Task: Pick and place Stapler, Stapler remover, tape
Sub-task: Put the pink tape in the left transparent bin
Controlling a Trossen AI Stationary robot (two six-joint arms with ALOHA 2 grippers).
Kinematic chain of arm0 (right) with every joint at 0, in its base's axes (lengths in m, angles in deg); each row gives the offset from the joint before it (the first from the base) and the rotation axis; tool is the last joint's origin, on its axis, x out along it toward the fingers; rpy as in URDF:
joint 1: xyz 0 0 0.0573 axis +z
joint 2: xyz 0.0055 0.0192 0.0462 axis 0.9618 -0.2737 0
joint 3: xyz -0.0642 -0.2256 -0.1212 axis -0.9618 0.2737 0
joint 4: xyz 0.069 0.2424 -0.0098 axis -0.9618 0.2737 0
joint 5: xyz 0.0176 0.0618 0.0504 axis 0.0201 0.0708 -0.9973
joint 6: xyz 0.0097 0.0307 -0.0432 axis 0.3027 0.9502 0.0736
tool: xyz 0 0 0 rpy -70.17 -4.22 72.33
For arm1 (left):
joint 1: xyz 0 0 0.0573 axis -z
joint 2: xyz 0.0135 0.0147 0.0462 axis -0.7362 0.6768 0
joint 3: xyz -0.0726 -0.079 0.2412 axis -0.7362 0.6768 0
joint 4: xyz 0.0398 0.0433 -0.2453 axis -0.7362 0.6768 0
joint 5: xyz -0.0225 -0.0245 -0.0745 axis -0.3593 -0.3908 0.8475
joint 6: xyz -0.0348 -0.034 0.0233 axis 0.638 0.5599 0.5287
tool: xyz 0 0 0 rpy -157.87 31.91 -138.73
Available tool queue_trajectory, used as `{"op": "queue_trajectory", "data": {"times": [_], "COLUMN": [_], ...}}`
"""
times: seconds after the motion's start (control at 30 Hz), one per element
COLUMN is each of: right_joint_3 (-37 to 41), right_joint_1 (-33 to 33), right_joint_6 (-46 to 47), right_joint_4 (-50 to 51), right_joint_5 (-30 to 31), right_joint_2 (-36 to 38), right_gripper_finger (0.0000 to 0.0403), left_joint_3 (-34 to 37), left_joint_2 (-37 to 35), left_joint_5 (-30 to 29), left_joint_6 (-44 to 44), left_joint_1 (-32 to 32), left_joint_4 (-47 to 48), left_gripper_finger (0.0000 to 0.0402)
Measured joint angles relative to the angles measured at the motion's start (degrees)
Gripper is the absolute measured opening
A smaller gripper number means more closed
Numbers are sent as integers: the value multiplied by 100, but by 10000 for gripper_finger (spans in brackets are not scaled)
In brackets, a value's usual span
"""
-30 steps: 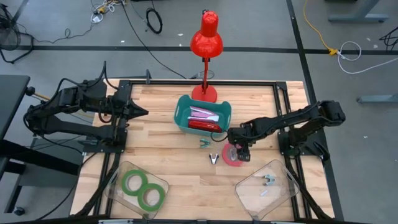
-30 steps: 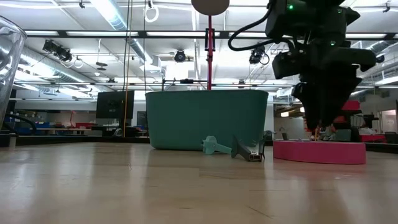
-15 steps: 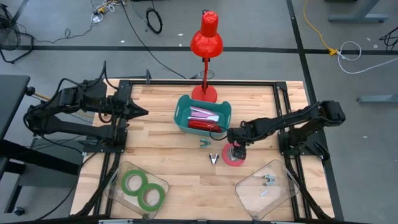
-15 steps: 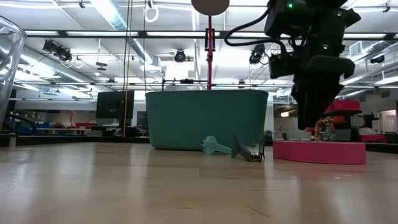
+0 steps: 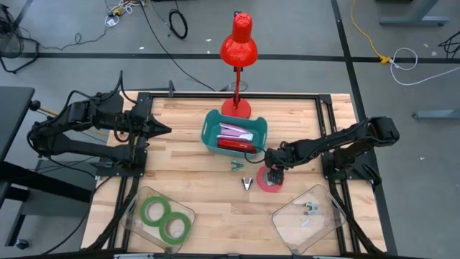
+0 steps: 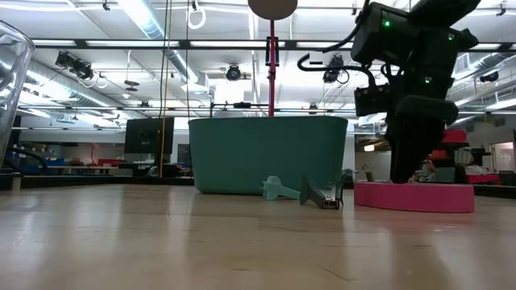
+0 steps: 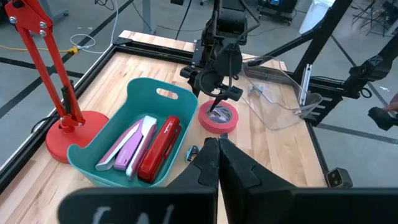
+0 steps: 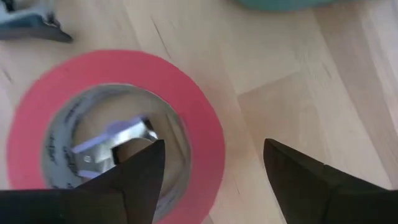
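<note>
One red-pink tape roll [image 5: 269,181] lies flat on the wooden table [image 5: 208,194], a little toward 4 o'clock from the table's middle in the overhead view. The right gripper [image 5: 274,175] stands directly over it with fingers spread wide, one finger [image 8: 134,171] inside the roll's pale centre and the other [image 8: 298,180] outside the rim, so the ring's wall sits between them; nothing is pinched yet. Compared with a second ago, this gripper has dropped lower onto the roll and turned more upright, while the roll has not shifted.

At 9 o'clock from the roll, close by, lies a small metal staple remover [image 5: 247,183], and at 10 o'clock a small teal one [image 5: 236,166]. At 11 o'clock sits a teal bin [image 5: 234,133] holding a red stapler [image 5: 237,144] and a pale pink one [image 5: 237,132]. A red desk lamp [image 5: 238,43] stands behind the bin at 12 o'clock.

Two green tape rolls [image 5: 164,217] rest in a clear tray [image 5: 140,198] at 8 o'clock. Another clear tray [image 5: 309,219] lies at 5 o'clock with small metal pieces in it.

The left gripper [image 5: 164,130] waits at 10 o'clock near the table's edge, fingers pressed together, unchanged. No writing can be read.
</note>
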Motion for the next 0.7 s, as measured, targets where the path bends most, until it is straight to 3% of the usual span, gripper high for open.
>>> {"op": "queue_trajectory", "data": {"times": [0.4, 0.7], "right_joint_3": [452, 452], "right_joint_1": [-2, 0], "right_joint_6": [106, 80], "right_joint_4": [-357, -465], "right_joint_5": [-41, -41], "right_joint_2": [0, 0], "right_gripper_finger": [266, 172], "left_joint_3": [0, 0], "left_joint_2": [0, 0], "left_joint_5": [0, -25], "left_joint_6": [64, 65], "left_joint_1": [2, 1], "left_joint_4": [2, 2], "left_gripper_finger": [5, 5]}}
